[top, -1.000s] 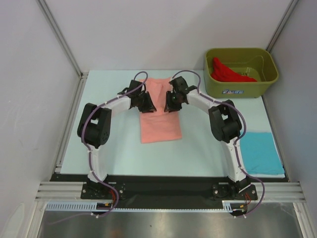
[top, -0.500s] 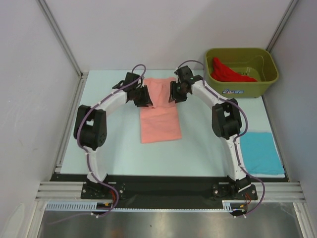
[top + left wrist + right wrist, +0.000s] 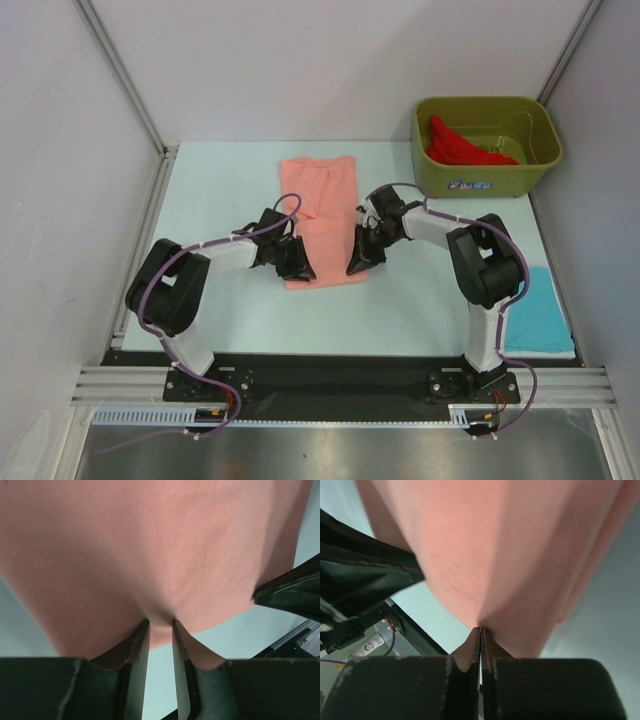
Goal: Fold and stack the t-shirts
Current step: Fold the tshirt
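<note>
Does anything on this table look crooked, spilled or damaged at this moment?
Nothing looks spilled or damaged. Only the bright red fabric t-shirt lies crumpled in the olive-green plastic tub, not folded; the salmon-pink fabric t-shirt lies fairly straight.

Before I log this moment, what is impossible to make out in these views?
Top view: parts of the side edges of the salmon-pink t-shirt, covered by the left gripper and right gripper.
Top view: left part of the turquoise t-shirt, behind the right arm.
Top view: lower part of the red t-shirt, behind the tub wall.
Wrist views: the pink shirt's full outline, cut off by the frame edges.
</note>
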Controlling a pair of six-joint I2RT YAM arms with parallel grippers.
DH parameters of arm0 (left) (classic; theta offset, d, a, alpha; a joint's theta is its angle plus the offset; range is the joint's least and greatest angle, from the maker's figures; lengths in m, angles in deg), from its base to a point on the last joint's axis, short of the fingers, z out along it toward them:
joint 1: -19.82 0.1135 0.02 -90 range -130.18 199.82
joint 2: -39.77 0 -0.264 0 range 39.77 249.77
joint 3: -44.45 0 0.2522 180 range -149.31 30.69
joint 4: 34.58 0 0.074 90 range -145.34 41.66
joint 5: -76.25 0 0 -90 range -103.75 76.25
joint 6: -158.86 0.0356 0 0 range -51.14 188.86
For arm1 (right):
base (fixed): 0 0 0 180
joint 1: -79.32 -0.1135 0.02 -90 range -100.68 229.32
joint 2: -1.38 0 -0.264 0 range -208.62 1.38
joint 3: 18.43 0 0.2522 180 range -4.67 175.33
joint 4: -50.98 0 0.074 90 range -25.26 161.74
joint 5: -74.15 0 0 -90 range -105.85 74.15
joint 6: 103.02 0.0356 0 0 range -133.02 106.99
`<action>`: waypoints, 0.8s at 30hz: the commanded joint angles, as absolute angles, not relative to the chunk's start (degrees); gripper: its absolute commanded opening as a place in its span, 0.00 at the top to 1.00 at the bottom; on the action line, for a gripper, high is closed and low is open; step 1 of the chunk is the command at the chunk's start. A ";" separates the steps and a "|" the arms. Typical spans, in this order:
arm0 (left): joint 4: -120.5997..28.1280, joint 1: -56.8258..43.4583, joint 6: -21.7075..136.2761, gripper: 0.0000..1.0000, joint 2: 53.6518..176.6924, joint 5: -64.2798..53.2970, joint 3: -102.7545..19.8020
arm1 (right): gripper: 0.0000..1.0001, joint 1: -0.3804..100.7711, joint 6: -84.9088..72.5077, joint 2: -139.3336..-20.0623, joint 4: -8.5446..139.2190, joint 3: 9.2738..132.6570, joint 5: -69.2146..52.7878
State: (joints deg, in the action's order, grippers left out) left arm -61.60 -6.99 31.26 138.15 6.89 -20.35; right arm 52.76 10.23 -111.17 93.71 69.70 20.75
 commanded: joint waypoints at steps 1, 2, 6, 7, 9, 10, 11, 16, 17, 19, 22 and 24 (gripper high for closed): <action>-60.37 -6.46 31.42 0.69 138.02 3.04 -19.14 | 1.00 54.27 8.78 -109.62 90.59 65.05 23.70; -60.64 -6.46 31.77 0.69 138.46 2.60 -18.88 | 1.00 54.88 8.69 -109.88 89.36 64.16 22.91; -62.75 -6.38 33.35 0.71 140.22 1.10 -19.05 | 1.00 57.61 6.85 -111.47 91.19 61.96 16.77; -63.71 -6.46 33.53 0.71 139.44 0.75 -19.05 | 1.00 57.70 5.89 -111.29 91.98 61.69 15.54; -64.33 -6.64 33.71 0.71 137.16 0.49 -18.18 | 1.00 57.79 5.09 -108.67 93.04 60.55 12.55; -65.12 -6.64 33.71 0.70 134.80 0.22 -18.00 | 1.00 57.70 4.74 -107.35 93.39 60.20 11.14; -66.00 -6.64 33.97 0.70 133.56 0.22 -18.43 | 1.00 57.70 4.48 -106.29 95.05 60.19 8.78; -69.08 -6.90 34.24 0.65 125.20 1.54 -18.53 | 1.00 54.46 5.17 -99.17 97.44 62.47 7.78; -69.26 -6.90 33.97 0.65 124.15 2.06 -18.70 | 1.00 53.67 6.48 -98.90 97.09 63.00 8.66; -68.56 -6.90 33.71 0.64 124.32 2.59 -18.61 | 1.00 52.52 7.72 -99.68 95.86 63.71 10.24; -66.54 -6.64 33.36 0.64 127.65 2.77 -17.56 | 0.99 51.64 9.66 -102.84 92.87 63.01 12.44; -64.17 -6.12 32.83 0.65 130.97 2.34 -15.46 | 0.98 51.64 10.01 -104.78 89.80 61.87 14.03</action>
State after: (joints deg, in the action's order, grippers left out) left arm -66.32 -6.75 32.79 127.23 2.91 -17.88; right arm 51.53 8.22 -101.81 93.54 62.31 11.96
